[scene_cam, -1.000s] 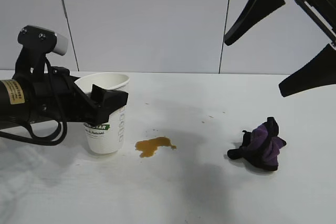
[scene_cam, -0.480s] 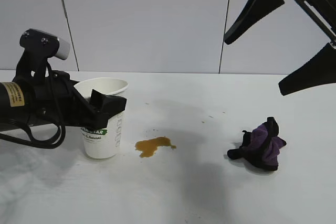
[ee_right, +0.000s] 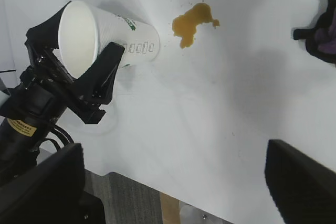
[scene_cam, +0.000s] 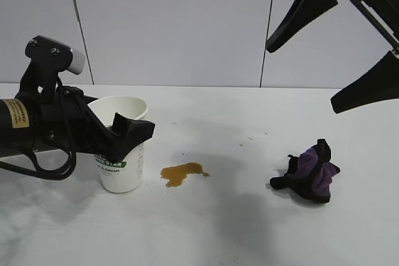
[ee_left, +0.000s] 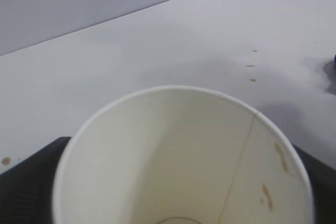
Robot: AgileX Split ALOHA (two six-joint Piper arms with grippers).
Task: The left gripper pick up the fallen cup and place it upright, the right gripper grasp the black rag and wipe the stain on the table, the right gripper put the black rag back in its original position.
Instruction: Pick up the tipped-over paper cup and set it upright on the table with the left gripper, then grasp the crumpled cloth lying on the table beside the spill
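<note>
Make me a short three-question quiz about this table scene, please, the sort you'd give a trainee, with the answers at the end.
1. True or false: the cup stands upright on the table.
2. Which lies between the cup and the black rag? A) a spoon B) the stain C) a lid
3. Which gripper is around the cup, and where is the other?

Key:
1. True; its base is on the table.
2. B.
3. The left gripper has a finger on either side of the cup, near the rim; the right gripper hangs open, high above the rag.
</note>
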